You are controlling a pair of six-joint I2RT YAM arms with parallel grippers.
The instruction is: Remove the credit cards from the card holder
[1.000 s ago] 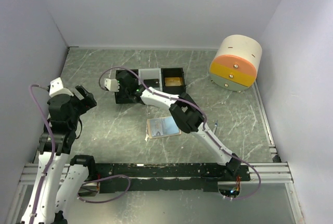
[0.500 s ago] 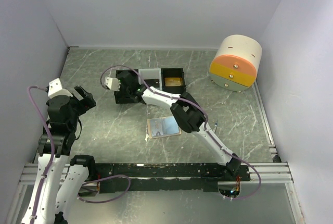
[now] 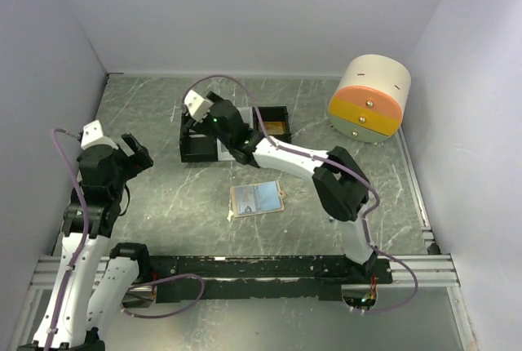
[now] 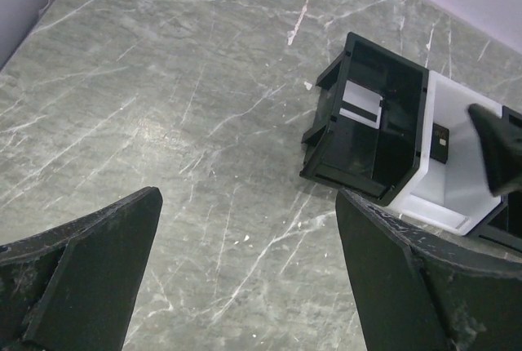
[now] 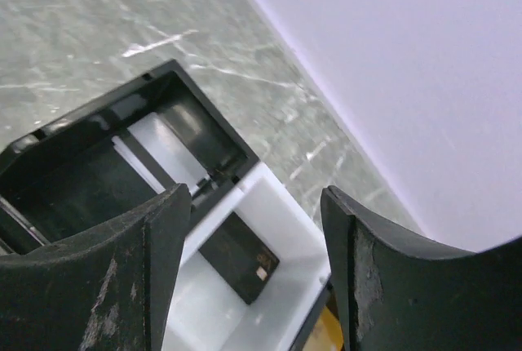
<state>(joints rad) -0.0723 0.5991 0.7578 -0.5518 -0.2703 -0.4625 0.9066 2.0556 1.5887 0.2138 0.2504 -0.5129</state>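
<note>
Right pincer (image 5: 253,204) hangs open and empty over the three-compartment black-and-white plastic tray (image 5: 214,140)
A dark rectangular card (image 5: 238,268) lies in the tray's white middle compartment, below the spread fingers, and a pale silvery card (image 4: 361,104) shows in the black end compartment; the small tan bifold card holder (image 3: 257,198) lies unfolded on the grey marbled tabletop (image 3: 163,196), pale blue inside up, apart from the tray on the arm-base side; the left pincer (image 4: 246,194) hovers out left, jaws wide, gripping nothing
</note>
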